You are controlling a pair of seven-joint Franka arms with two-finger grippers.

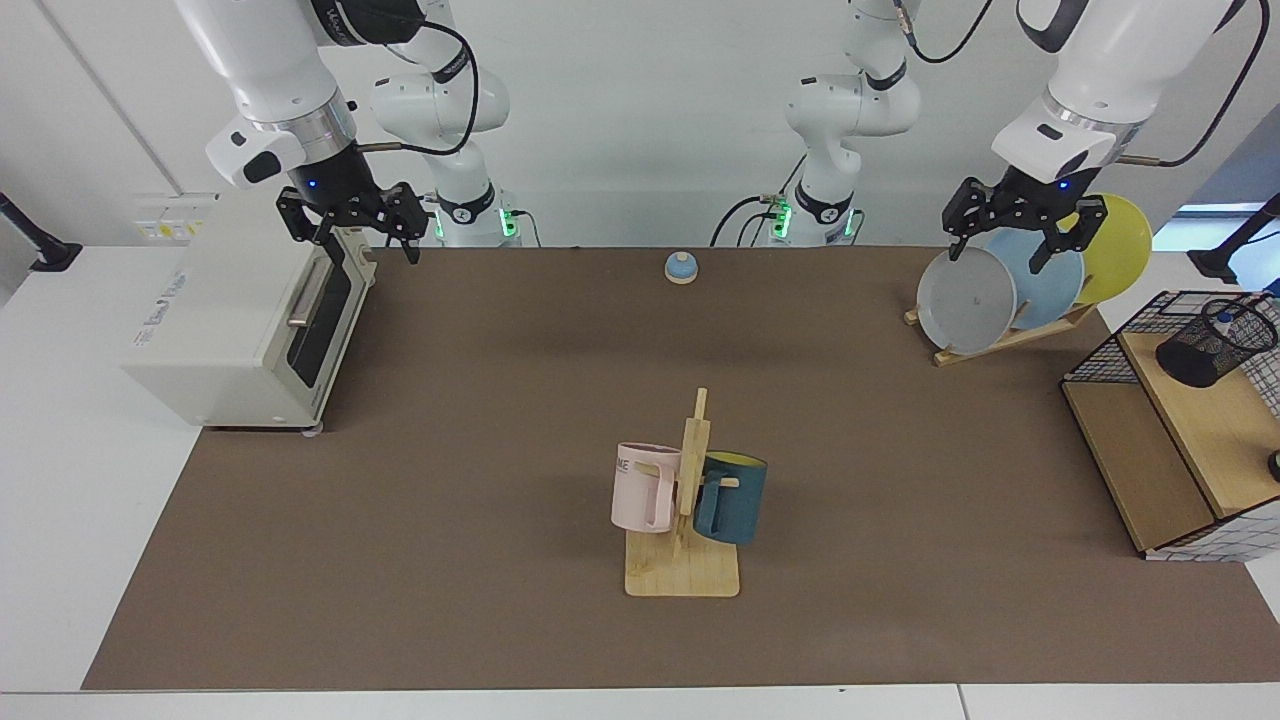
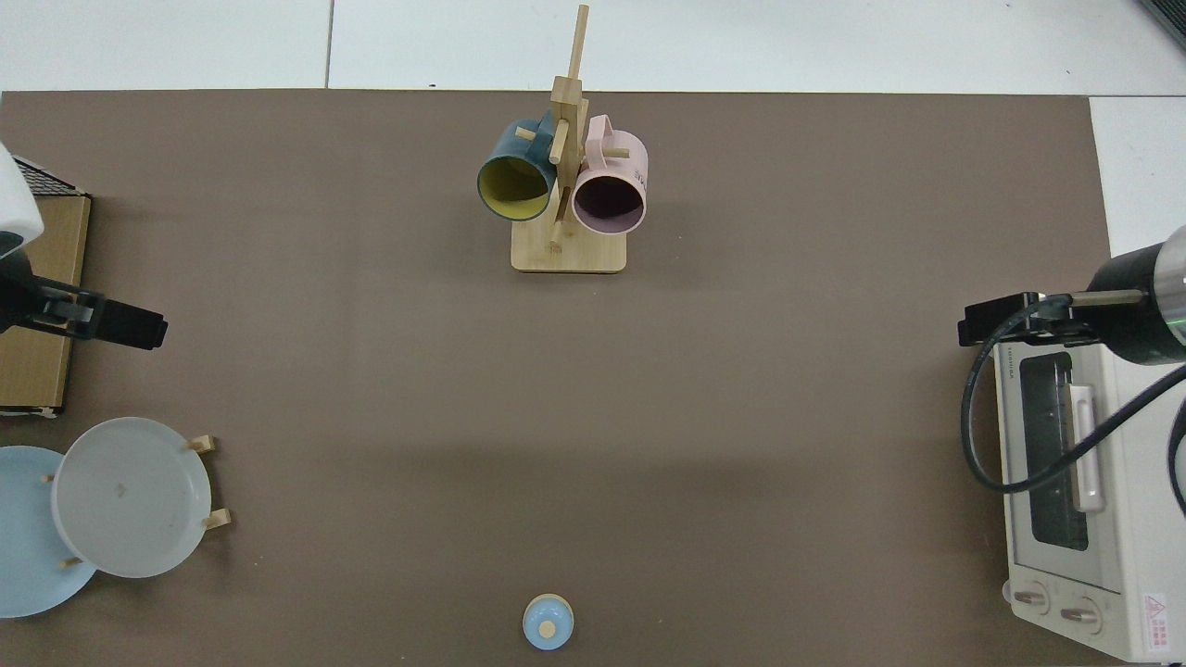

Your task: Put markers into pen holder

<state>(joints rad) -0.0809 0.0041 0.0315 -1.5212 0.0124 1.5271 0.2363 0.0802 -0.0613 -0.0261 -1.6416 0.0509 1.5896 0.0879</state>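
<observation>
- Facing view: counter (image 1: 500,420) carries toaster oven (image 1: 240,320), with right hand (image 1: 350,222) spread above it, arm waiting.
- Left hand (image 1: 1018,222) spread, empty, over plates (image 1: 1000,290).
- Holder (image 1: 1215,348) on basket shelf (image 1: 1215,430); marker (image 1: 1223,321) tip inside.

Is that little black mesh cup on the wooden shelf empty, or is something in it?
Not empty, it seems: a slim white, blue-tipped marker shows just inside the rim of the pen holder. How deep it sits cannot be told.

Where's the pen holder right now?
In the facing view, the small black wire-mesh pen holder stands at the far right on the wooden shelf inside the black wire basket.
</observation>
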